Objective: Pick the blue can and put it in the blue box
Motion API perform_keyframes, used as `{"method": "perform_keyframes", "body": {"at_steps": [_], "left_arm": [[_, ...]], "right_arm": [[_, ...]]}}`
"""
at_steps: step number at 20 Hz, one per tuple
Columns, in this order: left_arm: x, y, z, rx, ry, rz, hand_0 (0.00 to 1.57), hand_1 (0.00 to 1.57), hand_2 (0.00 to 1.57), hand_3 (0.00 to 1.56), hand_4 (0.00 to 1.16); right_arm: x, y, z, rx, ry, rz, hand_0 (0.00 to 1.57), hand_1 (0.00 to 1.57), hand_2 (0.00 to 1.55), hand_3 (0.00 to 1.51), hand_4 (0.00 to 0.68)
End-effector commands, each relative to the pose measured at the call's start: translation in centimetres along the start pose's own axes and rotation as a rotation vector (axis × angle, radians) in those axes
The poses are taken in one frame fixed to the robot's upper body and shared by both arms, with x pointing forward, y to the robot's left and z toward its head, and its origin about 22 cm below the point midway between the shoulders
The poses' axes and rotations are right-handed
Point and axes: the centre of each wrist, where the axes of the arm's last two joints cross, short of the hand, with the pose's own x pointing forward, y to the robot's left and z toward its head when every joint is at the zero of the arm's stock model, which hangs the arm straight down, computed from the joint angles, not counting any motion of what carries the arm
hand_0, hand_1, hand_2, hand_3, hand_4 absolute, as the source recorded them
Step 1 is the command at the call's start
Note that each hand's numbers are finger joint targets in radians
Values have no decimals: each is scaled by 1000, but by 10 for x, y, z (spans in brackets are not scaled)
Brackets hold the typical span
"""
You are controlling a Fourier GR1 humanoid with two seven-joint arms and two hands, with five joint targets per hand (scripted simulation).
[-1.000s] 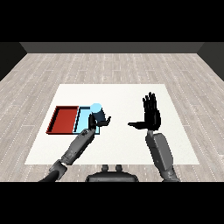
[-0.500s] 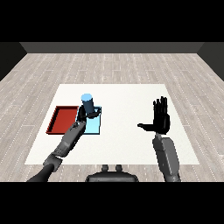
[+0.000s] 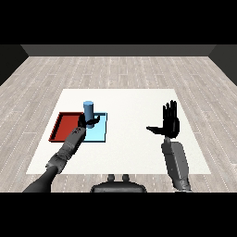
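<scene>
Gripping the blue can [image 3: 88, 110] over the blue tray's [image 3: 99, 134] far edge, left hand [image 3: 88, 122]; right hand [image 3: 169, 124] spread open.

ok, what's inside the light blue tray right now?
The blue can stands upright at the light blue tray's far left end. The left hand partly covers the can above its base, and contact with the tray floor can't be seen.

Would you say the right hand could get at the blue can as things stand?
Probably not easily: the right hand is open, well off to the can's right, and the left hand is already at the blue can over the light blue tray.
</scene>
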Motion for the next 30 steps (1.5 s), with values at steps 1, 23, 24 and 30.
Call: {"method": "perform_keyframes", "body": {"at_steps": [1, 23, 24, 30], "left_arm": [[-36, -3, 10, 24, 129, -60, 1549, 1549, 1424, 1134, 924], [-48, -10, 17, 135, 149, -170, 0, 0, 0, 0, 0], [-47, -6, 15, 166, 118, -148, 0, 0, 0, 0, 0], [-5, -19, 10, 123, -228, 107, 0, 0, 0, 0, 0]], "right_arm": [[-16, -10, -1, -13, 24, 17, 0, 0, 0, 0, 0], [-14, 17, 1, 23, -4, -62, 0, 0, 0, 0, 0], [-26, 7, 6, 17, -10, -57, 0, 0, 0, 0, 0], [-12, 1, 7, 45, -38, -65, 0, 0, 0, 0, 0]]}}
